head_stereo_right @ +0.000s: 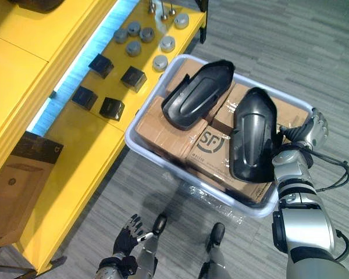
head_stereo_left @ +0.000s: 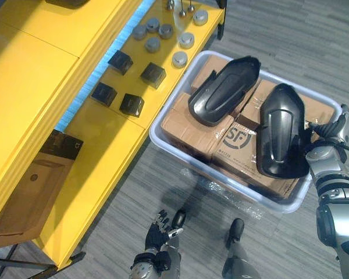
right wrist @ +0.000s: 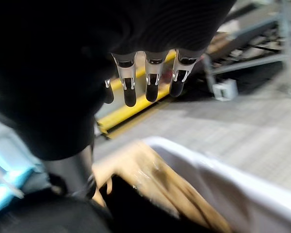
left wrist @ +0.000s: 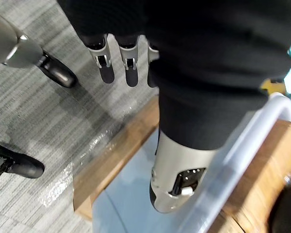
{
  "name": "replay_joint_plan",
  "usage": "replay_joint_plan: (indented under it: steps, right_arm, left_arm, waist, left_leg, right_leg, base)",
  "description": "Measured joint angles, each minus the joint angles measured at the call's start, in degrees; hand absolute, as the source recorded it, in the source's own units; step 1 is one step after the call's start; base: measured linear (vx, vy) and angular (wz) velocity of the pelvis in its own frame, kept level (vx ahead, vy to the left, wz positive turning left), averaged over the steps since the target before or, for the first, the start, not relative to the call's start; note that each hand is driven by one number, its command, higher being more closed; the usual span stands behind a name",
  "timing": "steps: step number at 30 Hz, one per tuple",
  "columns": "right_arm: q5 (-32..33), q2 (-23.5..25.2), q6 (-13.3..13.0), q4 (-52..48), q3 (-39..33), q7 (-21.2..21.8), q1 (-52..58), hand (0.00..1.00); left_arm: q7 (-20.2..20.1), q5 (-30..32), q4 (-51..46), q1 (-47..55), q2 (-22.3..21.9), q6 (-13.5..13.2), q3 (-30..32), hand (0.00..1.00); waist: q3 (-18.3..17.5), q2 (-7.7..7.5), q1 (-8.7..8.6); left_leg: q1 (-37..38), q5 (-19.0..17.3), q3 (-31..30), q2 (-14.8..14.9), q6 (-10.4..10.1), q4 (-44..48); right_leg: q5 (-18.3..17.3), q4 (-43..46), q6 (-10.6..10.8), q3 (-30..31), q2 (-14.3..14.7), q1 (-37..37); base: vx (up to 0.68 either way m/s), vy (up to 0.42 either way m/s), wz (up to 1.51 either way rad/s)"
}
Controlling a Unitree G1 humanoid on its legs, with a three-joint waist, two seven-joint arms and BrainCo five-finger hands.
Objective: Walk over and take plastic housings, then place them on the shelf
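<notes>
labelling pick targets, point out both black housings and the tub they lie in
left housing (head_stereo_left: pixel 224 90), left eye view, middle of its back
right housing (head_stereo_left: pixel 282 133), left eye view, middle of its back
tub (head_stereo_left: pixel 156 132), left eye view, rim corner nearest the shelf

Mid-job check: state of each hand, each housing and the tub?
Left housing: lying on cardboard boxes, ungripped.
Right housing: lying on the boxes, ungripped.
Right hand: open, empty, beside the Right housing.
Left hand: open, empty, hanging low.
Tub: packed with boxes, beside yellow shelf.
</notes>
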Motion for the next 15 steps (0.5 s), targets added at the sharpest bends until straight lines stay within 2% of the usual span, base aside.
replay_joint_plan:
  steps: [2, 3, 7, 10, 15]
  right_arm:
    - [1.6, 0.0, -0.1, 2.2, -0.6, -0.4, 0.4, 0.00]
    - [2.8, -0.4, 0.0, 2.6, -0.6, 0.0, 0.4, 1.00]
    - [5.5, -2.0, -0.7, 4.0, 0.4, 2.7, 0.7, 1.00]
    - [7.1, -5.2, -1.4, 5.9, 1.0, 6.8, 0.7, 1.00]
    - [9.2, -5.8, -1.5, 7.1, 0.9, 7.9, 1.2, 1.00]
  left_arm:
    - [0.6, 0.0, 1.4, -1.2, -0.9, -0.2, 0.0, 0.00]
    - [0.8, 0.0, 2.3, -1.9, -1.3, -0.5, 0.2, 0.00]
    - [0.9, 0.0, 4.8, -3.9, -2.1, -0.7, 1.1, 0.00]
    - [0.7, 0.0, 4.9, -4.0, -2.2, -0.7, 2.1, 0.00]
    - [0.4, 0.0, 4.9, -4.2, -2.4, -0.7, 2.5, 0.00]
  waist:
    - [0.3, 0.40, 0.48]
    - [0.3, 0.45, 0.55]
    - [0.3, 0.50, 1.03]
    - [0.4, 0.59, 1.22]
    - [0.5, 0.98, 1.22]
  left_leg:
    - [-0.6, 0.0, -0.1, 0.0, 0.0, 0.1]
    - [-1.2, 0.0, -0.1, -0.1, 0.0, 0.3]
    - [-2.1, 0.0, -0.5, -0.2, 0.0, 0.5]
    - [-2.7, 0.0, -1.4, -0.4, 0.0, 0.9]
    - [-2.6, 0.0, -1.5, -0.5, 0.0, 1.0]
  right_leg:
    - [0.0, 0.0, 0.0, 0.0, 0.0, -0.6]
    - [0.1, 0.0, 0.1, 0.0, 0.0, -1.0]
    - [0.1, 0.1, 0.1, -0.1, 0.0, -1.7]
    - [0.0, 0.1, 0.2, -0.6, -0.1, -1.8]
    - [-0.1, 0.5, 0.2, -0.5, -0.1, -1.8]
  base:
    - [0.02, -0.054, 0.02]
    - [0.02, -0.053, 0.02]
    - [0.03, -0.061, 0.05]
    - [0.03, -0.045, 0.10]
    - [0.04, -0.058, 0.00]
